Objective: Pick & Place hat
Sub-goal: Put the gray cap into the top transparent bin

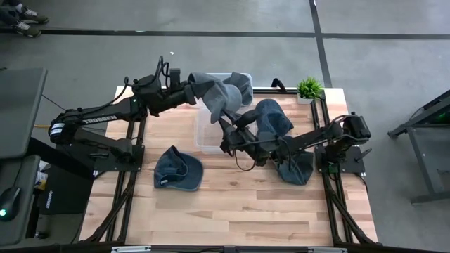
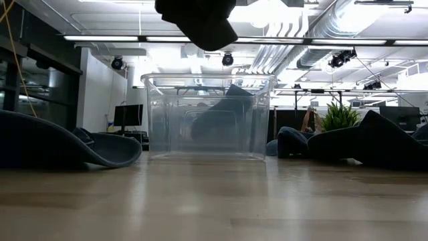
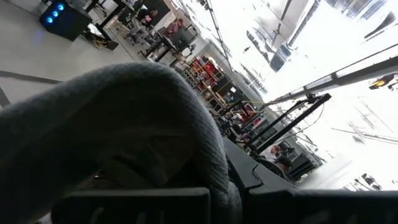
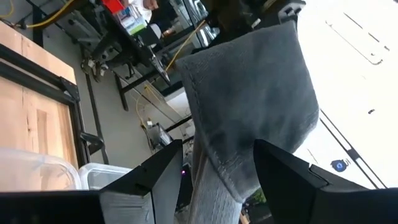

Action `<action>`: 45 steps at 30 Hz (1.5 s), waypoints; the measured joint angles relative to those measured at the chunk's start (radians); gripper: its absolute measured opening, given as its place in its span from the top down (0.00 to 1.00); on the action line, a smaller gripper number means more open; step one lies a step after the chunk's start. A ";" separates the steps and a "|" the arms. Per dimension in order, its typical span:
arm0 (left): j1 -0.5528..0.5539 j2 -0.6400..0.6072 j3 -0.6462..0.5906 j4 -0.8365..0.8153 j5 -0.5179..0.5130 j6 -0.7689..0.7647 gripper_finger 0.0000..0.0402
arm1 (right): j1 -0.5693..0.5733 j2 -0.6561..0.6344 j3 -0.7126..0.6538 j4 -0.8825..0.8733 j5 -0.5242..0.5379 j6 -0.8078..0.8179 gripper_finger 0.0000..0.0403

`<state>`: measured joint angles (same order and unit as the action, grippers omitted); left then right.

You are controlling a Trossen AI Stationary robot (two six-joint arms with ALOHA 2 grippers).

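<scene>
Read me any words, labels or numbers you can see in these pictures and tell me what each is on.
"TROSSEN": white lettering along the left arm, legible in the high view.
Packages on shelves in the room behind, seen in both wrist views: too blurred to read.
Nothing readable on the hats, the clear bin or the table.

Two black jointed arms [image 1: 105, 116], white "TROSSEN" lettering, black cables.

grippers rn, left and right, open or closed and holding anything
Left gripper: shut on the grey hat, held over the clear bin.
Right gripper: open, fingers either side of the same hat's hanging cloth, not clamped.
</scene>
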<state>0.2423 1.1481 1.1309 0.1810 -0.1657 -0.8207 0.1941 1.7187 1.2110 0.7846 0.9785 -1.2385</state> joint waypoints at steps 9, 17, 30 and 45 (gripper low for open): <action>0.000 0.000 0.000 -0.001 0.019 0.000 1.00 | -0.016 0.000 0.000 0.008 -0.028 -0.006 0.52; 0.000 0.000 0.000 -0.004 0.021 -0.004 1.00 | -0.032 -0.001 -0.001 0.160 0.005 -0.120 0.52; 0.000 0.000 0.000 -0.027 0.019 -0.004 1.00 | 0.009 -0.004 -0.001 0.308 0.086 -0.153 0.52; 0.000 0.016 0.000 0.006 0.005 -0.007 1.00 | 0.044 -0.006 -0.001 0.358 0.244 -0.128 0.52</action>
<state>0.2424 1.1638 1.1313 0.1870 -0.1607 -0.8274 0.2380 1.7130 1.2098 1.1423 1.2221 -1.3662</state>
